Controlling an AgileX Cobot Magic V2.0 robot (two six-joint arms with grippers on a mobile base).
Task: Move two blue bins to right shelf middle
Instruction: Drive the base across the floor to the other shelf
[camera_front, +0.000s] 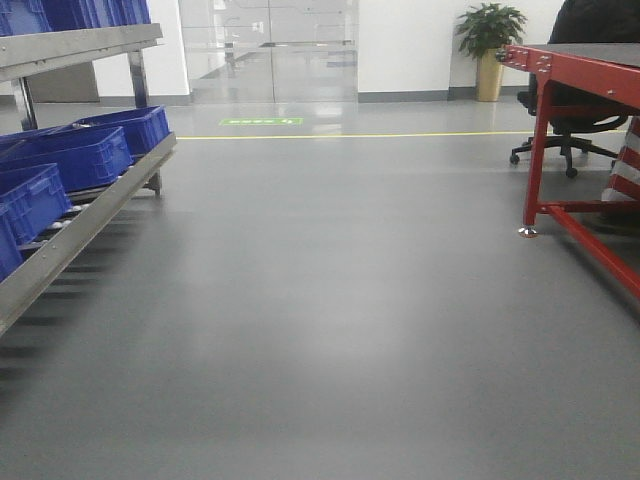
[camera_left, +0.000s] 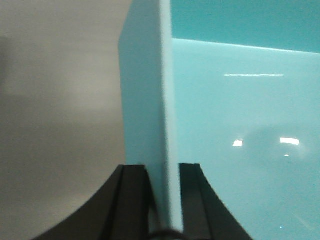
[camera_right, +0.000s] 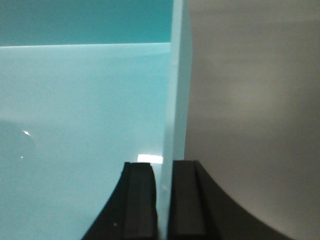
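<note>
At the wrist cameras — a two-handed carry. The left claw (camera_left: 162, 171) is clenched on the upright left wall (camera_left: 145, 100) of a blue bin (camera_left: 240, 125), which renders pale cyan here. One finger sits inside the bin, the other outside over the grey floor (camera_left: 55, 110). The right claw (camera_right: 163, 167) grips the opposite wall (camera_right: 176, 80) in the same way, with the bin's interior on its left. Both walls are judged to belong to one bin, which therefore hangs between the arms. Opposed pinches on facing walls would keep it level and share its weight.

In the front view the held bin does not appear. Other blue bins (camera_front: 75, 155) rest on the sloped left shelf (camera_front: 95, 210), and open floor lies ahead. The right shelf is out of view — so delivery to its middle level appears not yet begun.
</note>
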